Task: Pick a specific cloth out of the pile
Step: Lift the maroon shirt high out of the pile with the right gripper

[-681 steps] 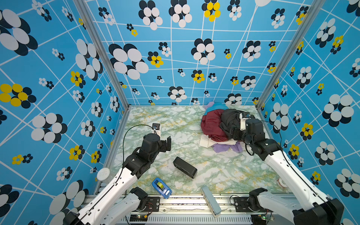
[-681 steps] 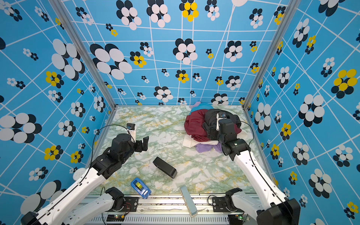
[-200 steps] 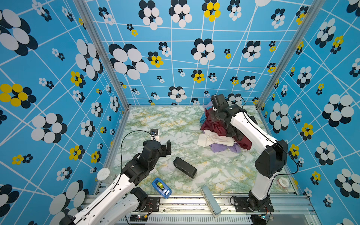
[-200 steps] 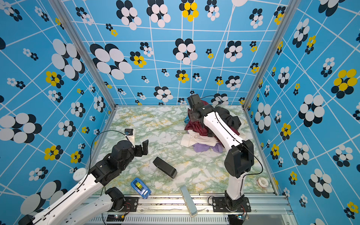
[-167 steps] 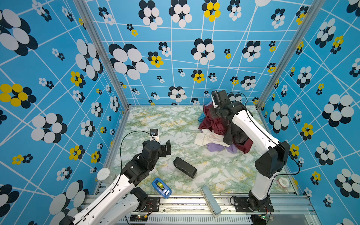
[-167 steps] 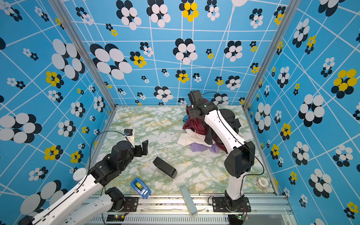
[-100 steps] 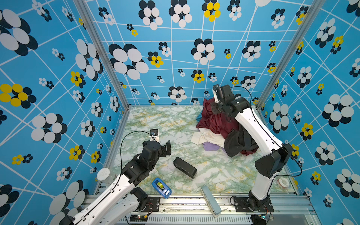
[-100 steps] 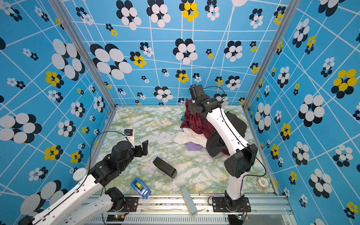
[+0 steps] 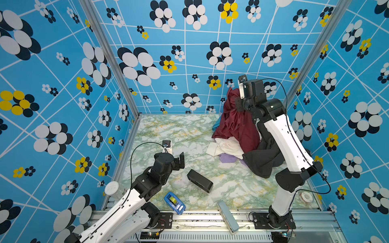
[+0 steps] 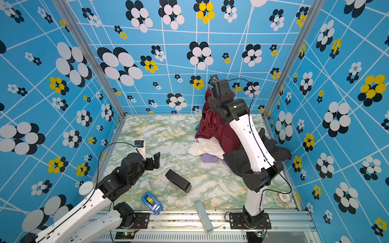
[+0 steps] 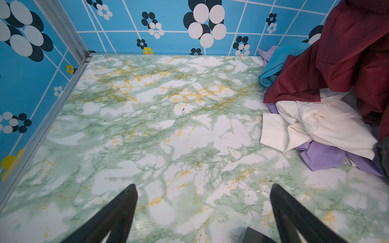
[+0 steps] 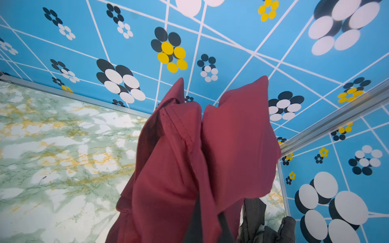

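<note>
The cloth [image 9: 235, 124] [image 10: 214, 128], a smooth dark red garment, hangs from my right gripper [image 9: 236, 98] [image 10: 210, 100], raised near the back wall; its lower folds still lie on the pile [image 9: 225, 147]. The gripper is shut on the cloth [image 12: 189, 157], which partly covers its jaws [image 12: 202, 221]. The pile shows white [image 11: 315, 124], lavender [image 9: 228, 158], sky blue [image 11: 280, 61] and charcoal black [image 9: 261, 162] garments. The charcoal one lies below my right forearm. My left gripper [image 9: 179, 161] [image 11: 203, 189] hovers open and empty over the marble floor, left of the pile.
A black box [image 9: 200, 181] lies on the floor in front of the pile. A blue device [image 9: 174, 203] and a grey bar [image 9: 228, 216] sit at the front edge, and a tape roll [image 9: 305, 196] at the front right. Patterned walls enclose three sides.
My right gripper has risen along the back wall, drawing the dark red cloth up out of the pile. The charcoal garment has slid forward. The left arm has stayed still.
</note>
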Motion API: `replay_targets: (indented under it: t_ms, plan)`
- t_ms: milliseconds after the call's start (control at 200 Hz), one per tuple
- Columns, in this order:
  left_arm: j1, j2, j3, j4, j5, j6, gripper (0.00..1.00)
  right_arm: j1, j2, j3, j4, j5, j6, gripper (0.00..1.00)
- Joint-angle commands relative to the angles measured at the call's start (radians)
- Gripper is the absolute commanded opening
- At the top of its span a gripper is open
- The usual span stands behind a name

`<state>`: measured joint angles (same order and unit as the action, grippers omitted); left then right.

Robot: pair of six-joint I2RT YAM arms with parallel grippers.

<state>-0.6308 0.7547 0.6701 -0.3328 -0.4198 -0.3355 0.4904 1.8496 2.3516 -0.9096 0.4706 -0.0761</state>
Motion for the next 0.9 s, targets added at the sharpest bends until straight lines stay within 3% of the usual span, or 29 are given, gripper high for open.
replay_targets:
  t_ms: [0,350,895]
  plan:
    - [-0.008,-0.014,-0.013,0.009,-0.013,-0.019,0.99,0.008,-0.011,0.052,0.032,0.033,-0.03,0.0]
    - [-0.009,-0.029,-0.014,0.013,-0.008,-0.024,0.99,0.015,-0.058,0.146,0.101,-0.032,-0.044,0.0]
    - [-0.011,-0.064,-0.008,0.002,-0.008,-0.031,0.99,0.031,-0.183,0.164,0.36,-0.204,-0.013,0.0]
